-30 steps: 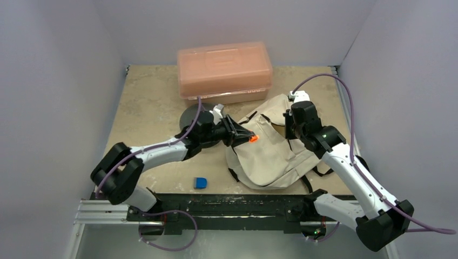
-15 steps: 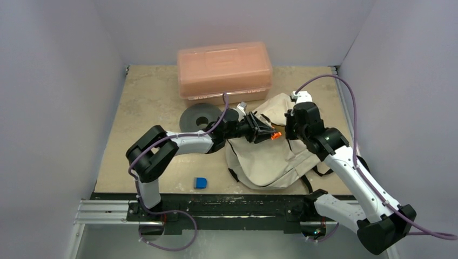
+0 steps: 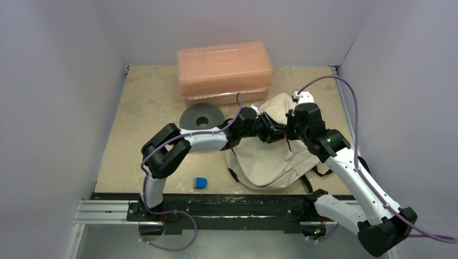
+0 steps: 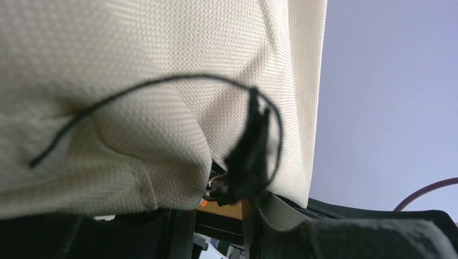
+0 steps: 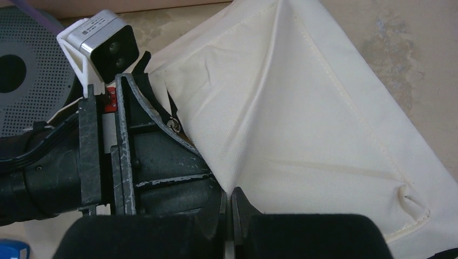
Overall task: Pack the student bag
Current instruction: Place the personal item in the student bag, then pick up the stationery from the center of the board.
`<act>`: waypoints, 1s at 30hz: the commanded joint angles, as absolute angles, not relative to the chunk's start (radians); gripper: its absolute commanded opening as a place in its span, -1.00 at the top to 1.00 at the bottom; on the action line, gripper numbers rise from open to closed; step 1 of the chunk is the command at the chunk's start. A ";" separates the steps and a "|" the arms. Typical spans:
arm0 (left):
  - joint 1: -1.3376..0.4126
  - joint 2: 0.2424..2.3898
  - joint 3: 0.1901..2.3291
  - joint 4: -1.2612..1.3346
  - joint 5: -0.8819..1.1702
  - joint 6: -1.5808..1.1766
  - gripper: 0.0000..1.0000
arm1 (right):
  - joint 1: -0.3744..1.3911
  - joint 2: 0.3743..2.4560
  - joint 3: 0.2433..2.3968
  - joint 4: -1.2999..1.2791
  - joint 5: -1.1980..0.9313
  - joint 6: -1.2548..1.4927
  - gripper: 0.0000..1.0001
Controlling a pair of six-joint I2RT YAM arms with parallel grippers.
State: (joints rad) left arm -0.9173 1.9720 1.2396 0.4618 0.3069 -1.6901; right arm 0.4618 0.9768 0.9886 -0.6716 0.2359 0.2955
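The cream student bag (image 3: 270,156) lies at the table's right centre with black straps trailing toward the near edge. My right gripper (image 3: 289,131) is shut on a fold of the bag's fabric (image 5: 324,108) and holds it up; in the right wrist view the jaws (image 5: 232,202) pinch the cloth flat. My left gripper (image 3: 274,131) reaches under that lifted fabric, its tips hidden there. In the left wrist view cream cloth (image 4: 135,108) and a black zip cord (image 4: 251,151) hang over the gripper (image 4: 216,208), with a bit of an orange item (image 4: 205,204) between the fingers.
A salmon-pink plastic box (image 3: 224,70) stands at the back. A grey perforated disc (image 3: 202,116) lies left of the bag and also shows in the right wrist view (image 5: 21,81). A small blue item (image 3: 200,183) lies near the front edge. Purple walls enclose the table.
My left gripper has moved right with the orange item, from beside the disc to under the bag's lifted fabric, where the item is now mostly hidden from above. The right gripper stays put.
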 commanded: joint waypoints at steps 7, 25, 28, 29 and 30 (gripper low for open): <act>-0.922 1.987 1.412 0.153 0.283 -1.703 -0.26 | 0.468 0.934 1.010 -0.602 0.199 0.315 1.00; -0.910 1.710 1.420 -0.489 0.217 -0.999 -0.69 | 0.467 0.955 0.995 -0.592 0.212 0.286 1.00; -0.911 1.565 1.273 -0.517 0.084 -0.875 -0.55 | 0.468 0.964 0.994 -0.589 0.214 0.282 1.00; -0.910 1.501 1.213 -0.503 0.046 -0.841 -0.51 | 0.466 0.966 0.993 -0.588 0.216 0.280 1.00; -0.910 1.442 1.145 -0.490 0.011 -0.812 -0.48 | 0.466 0.968 0.992 -0.587 0.217 0.278 1.00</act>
